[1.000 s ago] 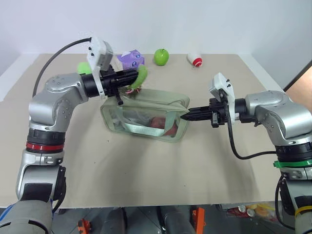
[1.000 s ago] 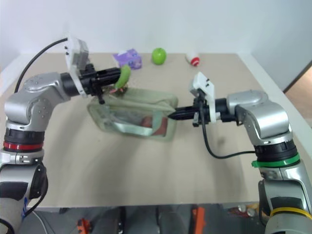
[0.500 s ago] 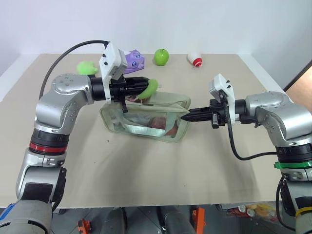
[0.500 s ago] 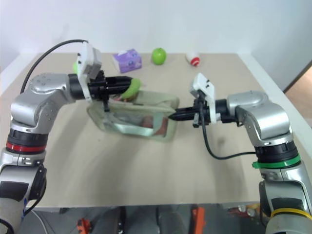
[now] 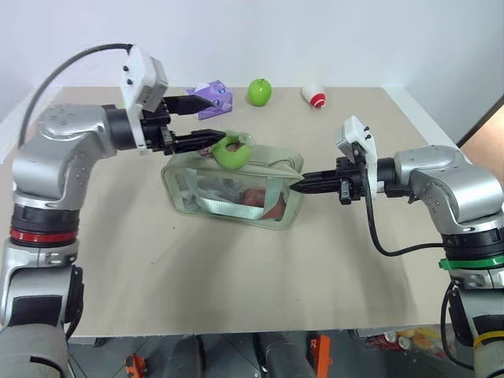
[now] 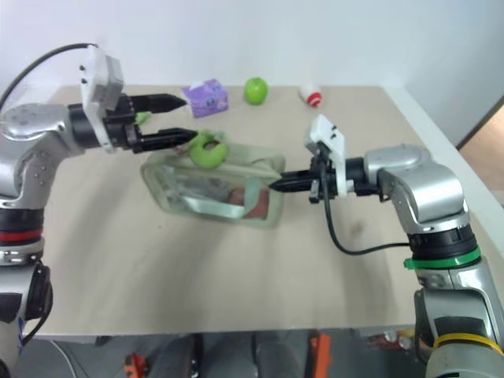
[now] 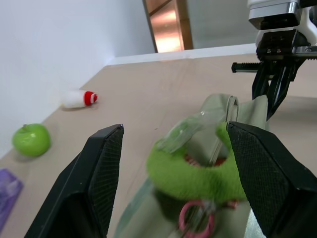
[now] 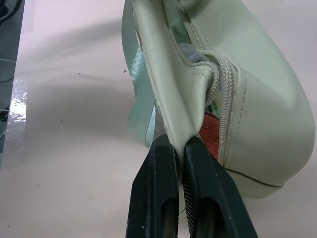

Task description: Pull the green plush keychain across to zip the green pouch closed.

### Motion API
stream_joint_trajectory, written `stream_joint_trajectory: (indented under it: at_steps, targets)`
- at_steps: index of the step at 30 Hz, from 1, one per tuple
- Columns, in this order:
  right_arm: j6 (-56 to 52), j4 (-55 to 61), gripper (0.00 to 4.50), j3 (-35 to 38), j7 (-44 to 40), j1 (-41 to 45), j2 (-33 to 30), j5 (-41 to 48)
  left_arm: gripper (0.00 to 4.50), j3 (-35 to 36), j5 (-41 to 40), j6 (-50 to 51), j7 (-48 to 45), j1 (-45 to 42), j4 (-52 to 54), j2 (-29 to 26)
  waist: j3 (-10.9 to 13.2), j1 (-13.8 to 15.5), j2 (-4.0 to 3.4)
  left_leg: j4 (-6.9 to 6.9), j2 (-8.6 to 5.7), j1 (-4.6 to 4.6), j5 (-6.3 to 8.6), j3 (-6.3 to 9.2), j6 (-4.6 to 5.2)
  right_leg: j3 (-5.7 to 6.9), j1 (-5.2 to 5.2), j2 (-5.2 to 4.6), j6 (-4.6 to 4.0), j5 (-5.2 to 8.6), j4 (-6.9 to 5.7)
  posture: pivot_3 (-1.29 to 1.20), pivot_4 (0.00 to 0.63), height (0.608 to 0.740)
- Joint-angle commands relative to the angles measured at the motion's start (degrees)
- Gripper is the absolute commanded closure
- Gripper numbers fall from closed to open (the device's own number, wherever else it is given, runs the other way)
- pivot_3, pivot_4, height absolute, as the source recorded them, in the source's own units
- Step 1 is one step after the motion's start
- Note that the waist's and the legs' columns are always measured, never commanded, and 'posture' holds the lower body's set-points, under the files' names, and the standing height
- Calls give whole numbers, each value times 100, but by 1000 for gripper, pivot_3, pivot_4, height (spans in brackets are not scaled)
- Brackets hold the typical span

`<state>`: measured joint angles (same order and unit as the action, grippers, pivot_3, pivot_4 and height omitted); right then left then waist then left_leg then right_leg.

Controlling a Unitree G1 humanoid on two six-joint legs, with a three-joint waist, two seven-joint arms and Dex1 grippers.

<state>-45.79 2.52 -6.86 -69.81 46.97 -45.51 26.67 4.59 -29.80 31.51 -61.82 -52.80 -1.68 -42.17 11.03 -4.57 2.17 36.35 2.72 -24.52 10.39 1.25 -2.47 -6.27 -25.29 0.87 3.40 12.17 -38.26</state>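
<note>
Since the keychain [image 5: 230, 153] is soft and squashy, grab near its pink link; left gripper [image 5: 211, 121] gapes empty, right gripper [image 5: 299, 185] pinches the pouch [image 5: 236, 193] end.

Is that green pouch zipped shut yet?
Cannot tell. The green plush keychain lies on the green pouch's middle; near the right gripper the zipper looks closed.
</note>
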Motion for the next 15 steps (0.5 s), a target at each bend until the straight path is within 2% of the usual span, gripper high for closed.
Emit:
stream_joint_trajectory:
  at_steps: [1,4,7,10,15]
  targets:
    - [94,84,4500,36,-62,122,16,42,1052,869,-705,407,-91,-21,-20,-285,0,-3,0,0,1,0,0,0,0,0,0,1,0,0,0,0,150,740]
    - [101,52,4500,21,-78,127,38,33,1052,1295,-1165,848,-175,307,-76,-452,0,-2,0,0,2,0,0,1,0,2,0,1,-1,1,-1,0,150,740]
    - [125,-6,4500,-7,-92,150,78,14,1052,1249,-1021,661,-652,1498,326,-764,0,-42,-4,-3,4,14,0,-9,0,-2,7,-2,-4,3,-3,0,150,740]
    - [131,-7,4500,-24,-107,148,96,13,1052,1181,-891,505,-715,2202,372,-860,2,-42,3,-8,5,14,0,-5,0,4,4,0,-14,7,-6,0,150,740]
    - [134,-30,4500,-65,-161,196,106,10,1052,1251,-948,644,-457,2540,90,-682,-1,-10,11,2,12,16,-1,-8,1,5,5,5,-36,10,-6,0,150,740]
